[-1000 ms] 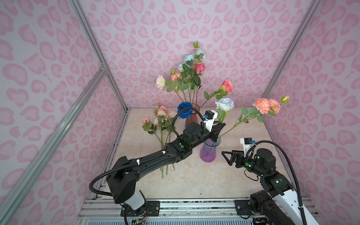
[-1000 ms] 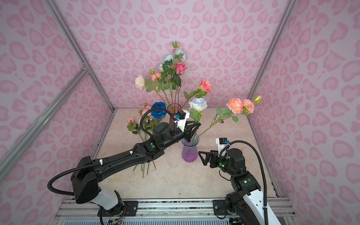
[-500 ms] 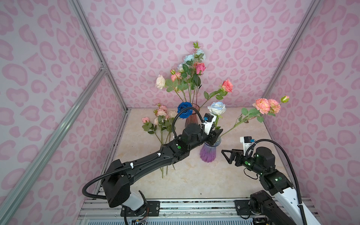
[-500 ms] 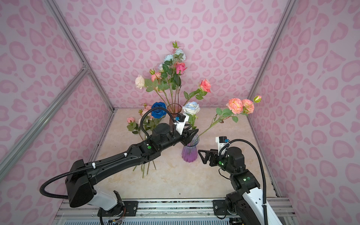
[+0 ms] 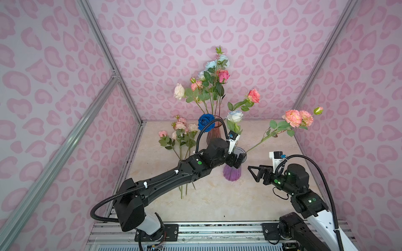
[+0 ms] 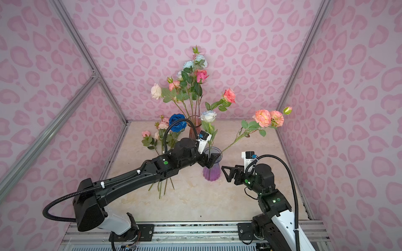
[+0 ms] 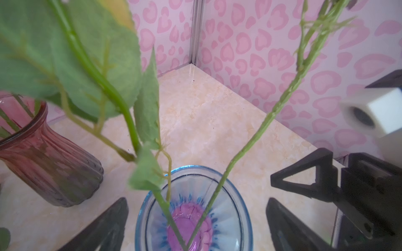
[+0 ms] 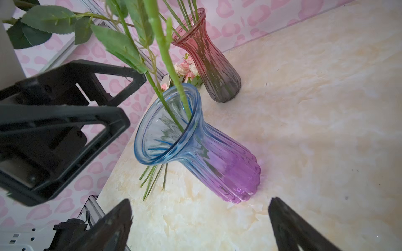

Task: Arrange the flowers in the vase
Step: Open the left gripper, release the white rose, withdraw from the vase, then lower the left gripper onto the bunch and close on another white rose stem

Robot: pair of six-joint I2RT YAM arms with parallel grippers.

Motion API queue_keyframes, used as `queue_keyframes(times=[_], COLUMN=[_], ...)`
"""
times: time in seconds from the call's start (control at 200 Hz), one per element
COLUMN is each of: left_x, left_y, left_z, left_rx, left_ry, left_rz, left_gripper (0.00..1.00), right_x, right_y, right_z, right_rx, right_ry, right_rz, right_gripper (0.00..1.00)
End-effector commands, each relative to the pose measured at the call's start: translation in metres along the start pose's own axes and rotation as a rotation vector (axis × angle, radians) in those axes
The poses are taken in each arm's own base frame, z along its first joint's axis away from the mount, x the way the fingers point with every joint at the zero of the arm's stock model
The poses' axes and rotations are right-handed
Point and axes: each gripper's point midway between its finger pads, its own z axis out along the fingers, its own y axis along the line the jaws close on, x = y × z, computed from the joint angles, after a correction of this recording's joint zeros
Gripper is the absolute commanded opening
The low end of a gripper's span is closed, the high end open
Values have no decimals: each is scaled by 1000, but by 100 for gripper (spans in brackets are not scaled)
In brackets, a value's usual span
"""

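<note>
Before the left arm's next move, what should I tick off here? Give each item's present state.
1. left gripper open, touching no stem: ok.
2. pale blue rose has its stem down inside the blue-purple vase: ok.
3. That vase upright on the table: ok.
4. right gripper open and empty: ok.
5. All flowers in vases: not ok; a loose bunch lies on the table.
6. Rose leaves clear of the left wrist for withdrawal: cannot tell.
</note>
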Motion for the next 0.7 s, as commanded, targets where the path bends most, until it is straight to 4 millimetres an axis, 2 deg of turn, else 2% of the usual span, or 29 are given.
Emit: queue_keyframes(times=[0.0,0.08,0.215,0.265,0.335,0.445,0.485,0.505,0.53,0.55,0.575,0.64,0.695], left_x=[4,2,-1,2,15,46,57,61,65,69,74,86,96], left_y=[6,3,-14,-20,-18,13,29,38,50,60,73,102,128], left_z=[-10,-19,-41,-50,-59,-75,-84,-89,-97,-103,-111,-132,-147], left_rx=[-34,-31,9,3,-32,-164,-231,-270,-319,-359,-409,-506,-568], left_ry=[18,7,-19,-32,-44,-49,-58,-63,-70,-75,-82,-106,-122], left_rz=[12,36,115,162,206,168,138,117,82,51,13,-104,-217], left_gripper=[97,97,97,100,96,82,73,64,43,32,21,15,14], right_x=[-7,-6,-5,-4,-4,-3,-2,-2,-1,-1,-1,-1,-2], right_y=[4,3,2,0,0,-3,-5,-5,-7,-8,-10,-14,-16], right_z=[-2,-1,0,1,1,2,2,2,2,3,3,4,5], right_rx=[-5,-4,-5,-1,1,9,16,18,24,29,36,52,58], right_ry=[-26,-23,-20,-21,-23,-26,-24,-27,-27,-29,-32,-40,-48], right_rz=[-13,-10,-6,-5,-4,-5,-3,-3,-4,-3,-3,0,-1], right_gripper=[99,99,99,98,99,97,96,96,95,95,94,93,93])
